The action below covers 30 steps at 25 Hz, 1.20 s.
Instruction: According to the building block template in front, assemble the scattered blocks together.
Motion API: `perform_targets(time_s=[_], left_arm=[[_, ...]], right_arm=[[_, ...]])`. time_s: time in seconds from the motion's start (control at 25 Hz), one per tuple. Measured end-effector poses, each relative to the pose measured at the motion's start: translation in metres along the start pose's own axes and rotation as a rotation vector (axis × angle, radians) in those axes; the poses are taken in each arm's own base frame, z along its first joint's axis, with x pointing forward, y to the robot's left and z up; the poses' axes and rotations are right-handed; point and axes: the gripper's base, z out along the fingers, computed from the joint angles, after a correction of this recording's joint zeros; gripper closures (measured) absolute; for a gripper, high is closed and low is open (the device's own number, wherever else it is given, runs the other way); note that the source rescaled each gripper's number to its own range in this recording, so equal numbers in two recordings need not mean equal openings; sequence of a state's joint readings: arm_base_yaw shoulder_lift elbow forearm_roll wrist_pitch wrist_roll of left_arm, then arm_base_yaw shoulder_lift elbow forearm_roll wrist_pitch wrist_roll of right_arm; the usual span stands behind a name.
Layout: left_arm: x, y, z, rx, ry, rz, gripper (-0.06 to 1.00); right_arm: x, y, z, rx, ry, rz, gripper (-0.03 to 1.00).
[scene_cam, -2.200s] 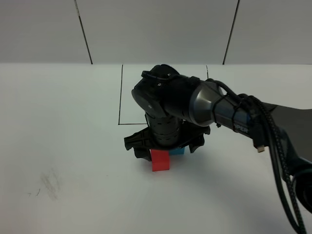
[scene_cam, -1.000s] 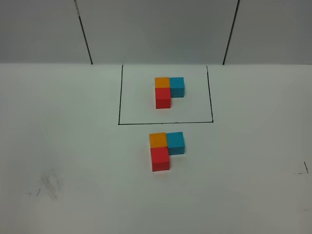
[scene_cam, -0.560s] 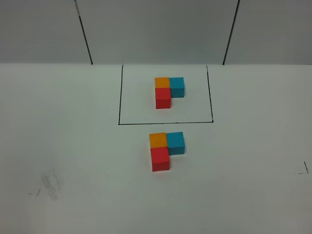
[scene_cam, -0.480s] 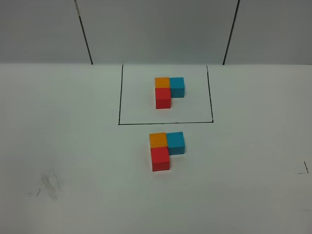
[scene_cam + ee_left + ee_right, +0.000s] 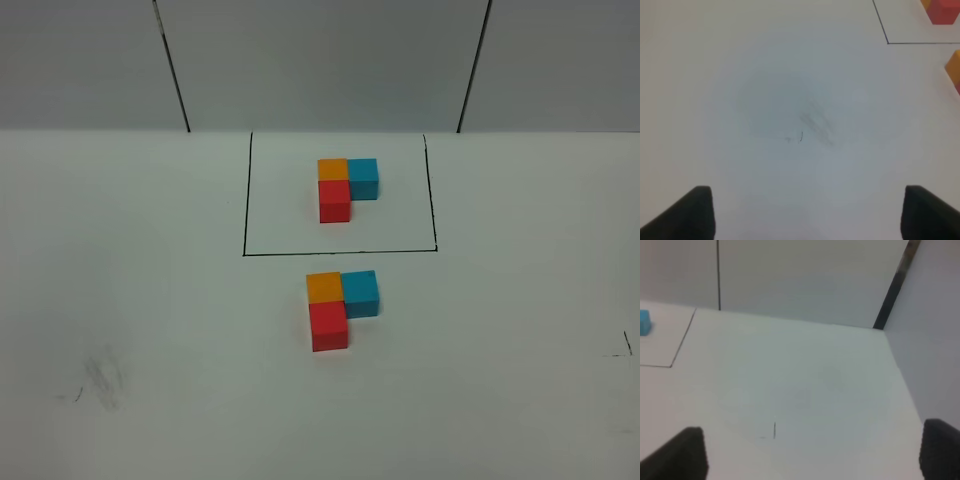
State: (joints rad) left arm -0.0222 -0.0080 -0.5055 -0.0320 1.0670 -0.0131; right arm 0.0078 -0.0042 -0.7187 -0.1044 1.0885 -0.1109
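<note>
On your high view the building block template (image 5: pixel 347 186) sits inside the thin black drawn rectangle (image 5: pixel 245 200) toward the back of the white bench (image 5: pixel 150 300): orange at the back left, blue touching it on the right, red touching the orange on the near side. Just in front of the rectangle's near line you have the scattered blocks (image 5: pixel 340 308) joined in the same L: the orange cube (image 5: pixel 324 287) at the back left, the blue cube (image 5: pixel 360 292) against its right side, the red cube (image 5: pixel 329 325) against its near side. No arm shows in that view.

Your left wrist view looks down on bare bench with a faint grey smudge (image 5: pixel 815 122); the left pincer (image 5: pixel 807 212) stands released, its two dark fingertips wide apart with nothing between them. Your right wrist view shows the right pincer (image 5: pixel 815 450) likewise released and holding nothing, well away from the blocks, with one corner of the rectangle at the frame's edge
</note>
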Motion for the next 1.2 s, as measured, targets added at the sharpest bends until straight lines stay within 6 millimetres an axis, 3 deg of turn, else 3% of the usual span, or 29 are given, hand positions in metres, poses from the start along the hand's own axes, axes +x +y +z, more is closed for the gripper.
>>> perform_targets(time_s=[0.24,0.48,1.2], left_arm=[[0.0,0.0,0.0,0.0,0.0,0.0,0.29],[0.0,0.0,0.0,0.0,0.0,0.0,0.29],[0.0,0.0,0.0,0.0,0.0,0.001,0.29]], right_arm=[[0.026,0.008,0.028,-0.033,0.126,0.068,0.17],[0.042,0.014,0.043,-0.061,0.196,0.081,0.17],[0.043,0.016,0.045,-0.072,0.192,0.088,0.17]])
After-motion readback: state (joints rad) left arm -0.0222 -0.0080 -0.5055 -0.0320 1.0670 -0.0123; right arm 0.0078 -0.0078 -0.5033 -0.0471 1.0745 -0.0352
